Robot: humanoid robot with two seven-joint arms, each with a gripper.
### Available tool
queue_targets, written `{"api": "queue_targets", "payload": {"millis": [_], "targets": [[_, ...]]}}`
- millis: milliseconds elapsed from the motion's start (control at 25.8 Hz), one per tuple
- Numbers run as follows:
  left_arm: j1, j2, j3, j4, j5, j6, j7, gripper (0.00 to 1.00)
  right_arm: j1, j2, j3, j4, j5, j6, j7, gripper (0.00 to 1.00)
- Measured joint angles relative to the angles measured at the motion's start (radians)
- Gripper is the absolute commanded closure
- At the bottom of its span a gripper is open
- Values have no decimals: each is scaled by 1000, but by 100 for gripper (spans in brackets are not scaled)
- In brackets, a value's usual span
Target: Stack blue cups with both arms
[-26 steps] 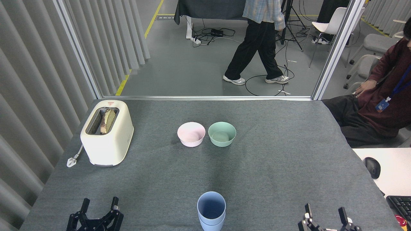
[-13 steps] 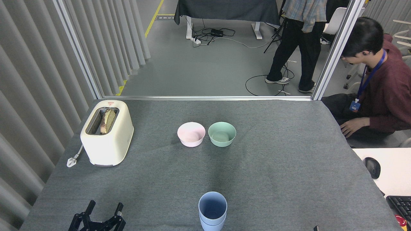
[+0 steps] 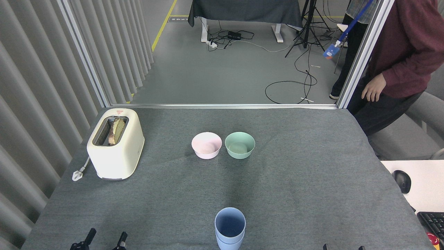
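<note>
With the two pale blue tapered plastic cups (image 3: 229,227) already nested on the grey bench (image 3: 295,180), stacking looked done; left claw (image 3: 104,241) stood spread, right claw's (image 3: 342,247) state untellable.

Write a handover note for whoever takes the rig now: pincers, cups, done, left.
Left pincer: only two fingertips show at the bottom edge, set apart, holding nothing; open.
Right pincer: just tips at the bottom edge; can't tell its state.
Blue cups: nested one inside the other, upright, near the front edge of the table, centre. Neither pincer touches them.
Done: the stack looks complete.
Left: nothing obvious; check the top cup sits fully down.
Note: a person stands at the table's far right corner.
</note>
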Motion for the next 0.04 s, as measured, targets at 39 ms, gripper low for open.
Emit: {"api": "queue_targets", "payload": {"millis": [39], "targets": [[3, 0, 3, -2, 1, 1, 0, 0, 0, 0, 6, 0, 6, 0, 0, 0]]}}
